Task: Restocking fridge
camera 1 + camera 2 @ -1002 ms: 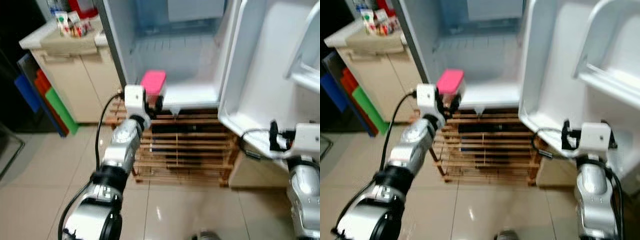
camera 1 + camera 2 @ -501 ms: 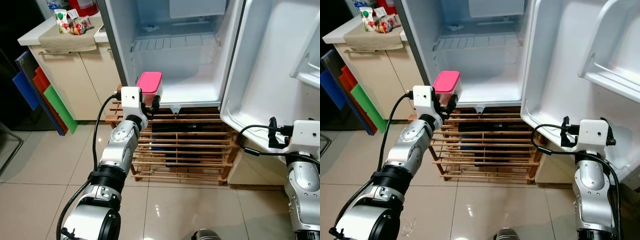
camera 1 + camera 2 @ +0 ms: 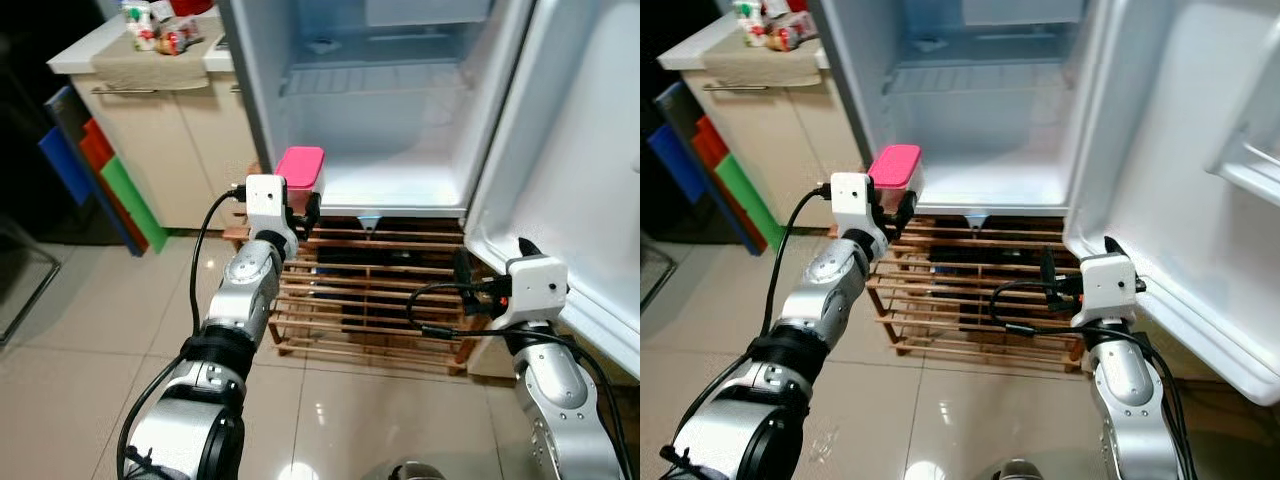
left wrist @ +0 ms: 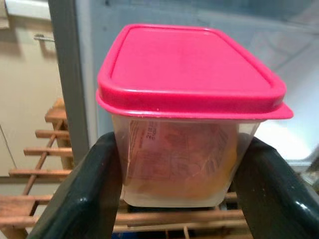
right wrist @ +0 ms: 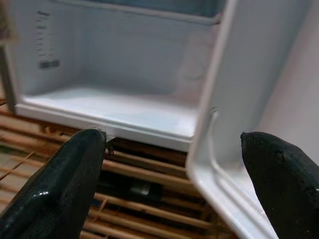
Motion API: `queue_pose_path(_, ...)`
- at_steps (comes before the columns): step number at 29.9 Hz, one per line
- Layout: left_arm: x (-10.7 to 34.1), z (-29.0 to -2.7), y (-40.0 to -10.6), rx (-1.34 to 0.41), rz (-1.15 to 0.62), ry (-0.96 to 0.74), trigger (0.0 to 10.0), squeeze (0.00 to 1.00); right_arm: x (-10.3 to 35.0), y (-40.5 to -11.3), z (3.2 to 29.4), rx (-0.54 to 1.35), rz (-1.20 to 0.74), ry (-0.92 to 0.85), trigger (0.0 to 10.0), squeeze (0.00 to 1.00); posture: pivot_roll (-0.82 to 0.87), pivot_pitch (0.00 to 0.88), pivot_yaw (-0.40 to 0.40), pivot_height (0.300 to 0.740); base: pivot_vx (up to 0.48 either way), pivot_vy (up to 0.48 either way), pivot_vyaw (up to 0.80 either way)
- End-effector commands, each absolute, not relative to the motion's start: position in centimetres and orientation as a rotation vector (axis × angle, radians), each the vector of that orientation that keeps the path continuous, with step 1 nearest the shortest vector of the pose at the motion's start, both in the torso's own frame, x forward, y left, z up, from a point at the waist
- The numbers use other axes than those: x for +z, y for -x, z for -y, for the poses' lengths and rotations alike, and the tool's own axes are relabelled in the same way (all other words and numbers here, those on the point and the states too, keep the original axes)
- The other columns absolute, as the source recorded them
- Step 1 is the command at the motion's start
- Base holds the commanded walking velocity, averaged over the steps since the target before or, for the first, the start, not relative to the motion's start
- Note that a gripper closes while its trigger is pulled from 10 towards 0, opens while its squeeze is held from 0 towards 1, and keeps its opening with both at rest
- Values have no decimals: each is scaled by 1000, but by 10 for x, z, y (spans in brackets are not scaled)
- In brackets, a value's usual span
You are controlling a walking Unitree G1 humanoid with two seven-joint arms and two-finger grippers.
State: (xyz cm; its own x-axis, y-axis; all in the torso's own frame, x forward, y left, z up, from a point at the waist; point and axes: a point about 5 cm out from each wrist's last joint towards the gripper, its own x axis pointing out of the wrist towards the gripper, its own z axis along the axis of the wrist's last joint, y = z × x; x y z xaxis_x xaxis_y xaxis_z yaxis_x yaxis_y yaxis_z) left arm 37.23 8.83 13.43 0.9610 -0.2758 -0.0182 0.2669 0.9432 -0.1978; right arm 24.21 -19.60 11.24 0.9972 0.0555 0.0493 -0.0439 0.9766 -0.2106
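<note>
Tub [image 4: 189,114], pink lid, pinched in left gripper [image 4: 174,189], at fridge [image 3: 400,170] front lip, not yet inside. Right gripper [image 5: 169,184] spread, empty, now swung in nearer fridge. Camera shifted; placing pending.

Left arm stretched forward and up, silver forearm foreshortened, wrist raised; left gripper [image 4: 174,194] has its black fingers [image 4: 87,199] pressed on both sides of a tub [image 4: 184,119]. Right arm bent at the elbow, forearm upright, wrist level and turned inward; right gripper [image 5: 174,184] spread wide with nothing between its fingers [image 5: 60,184].
</note>
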Motion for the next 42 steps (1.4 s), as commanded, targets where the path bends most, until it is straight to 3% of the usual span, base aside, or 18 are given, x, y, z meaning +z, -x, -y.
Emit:
queue_pose_path(1,141,-85,-377,-286,-31,190,10000,0,117,-243,197,74,65,203,10000,0,-252,0,106,740,0,0,0)
queue_pose_path(6,141,-89,-381,-268,-41,174,10000,0,117,-240,197,143,39,196,10000,0,-259,0,109,740,0,0,0)
queue_pose_path(26,141,-84,-383,-280,-25,171,10000,0,112,-230,191,274,-30,179,10000,0,-266,0,99,740,330,336,0)
queue_pose_path(32,146,-75,-384,-315,-17,130,10000,0,112,-229,191,275,-33,183,10000,0,-268,0,99,740,472,0,0)
queue_pose_path(42,151,-62,-379,-387,33,129,10000,0,110,-232,204,148,-40,167,10000,0,-263,0,107,740,0,0,0)
